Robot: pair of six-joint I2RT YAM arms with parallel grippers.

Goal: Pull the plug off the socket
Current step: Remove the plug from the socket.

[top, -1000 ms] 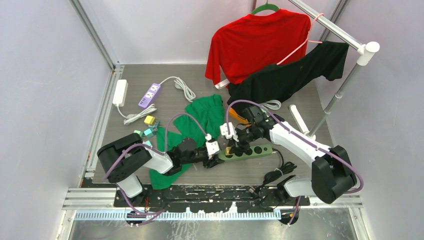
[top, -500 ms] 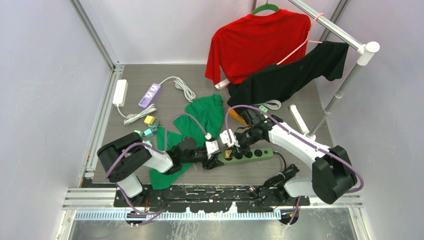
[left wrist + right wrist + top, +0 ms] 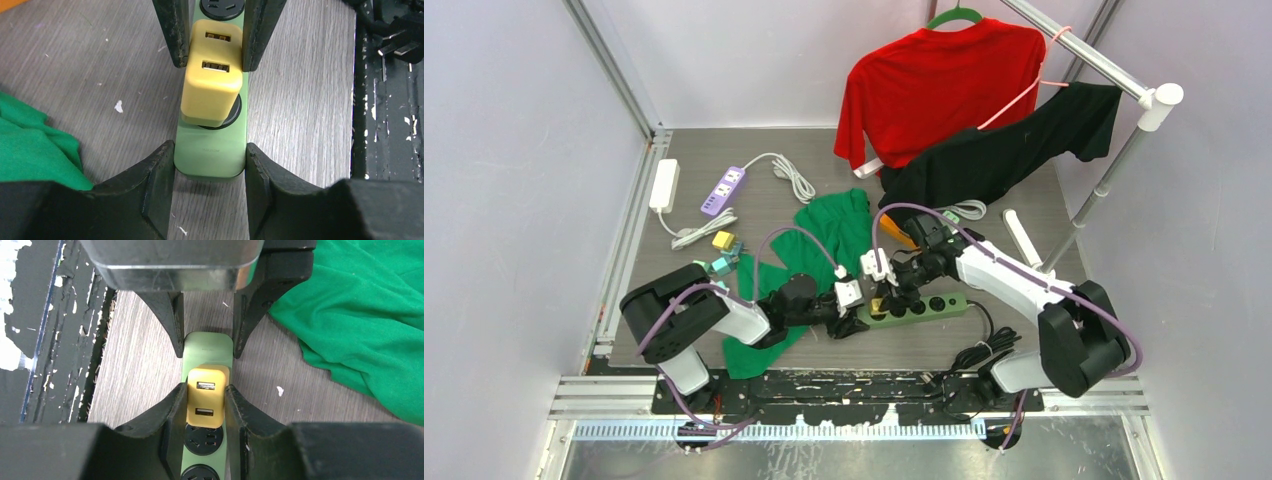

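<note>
Top view: yellow plug (image 3: 880, 304) seated in green socket strip (image 3: 929, 303); strip's long axis left-right across tabletop (image 3: 699, 150), between both arms.
Left wrist: left fingers (image 3: 158, 186) clamp strip's end.
Right wrist: right fingers (image 3: 171, 416) clenched on plug flanks; pull likely straight up off strip face.

Prongs of the yellow block plug (image 3: 210, 85) concealed within the green plastic power strip (image 3: 210, 155); strip's far end cut off by picture edge.

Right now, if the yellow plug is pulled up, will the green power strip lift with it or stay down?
The green power strip is a slim plastic bar, probably light, so it might lift with the yellow plug. The left gripper clamps its end, which should hold it down.
</note>
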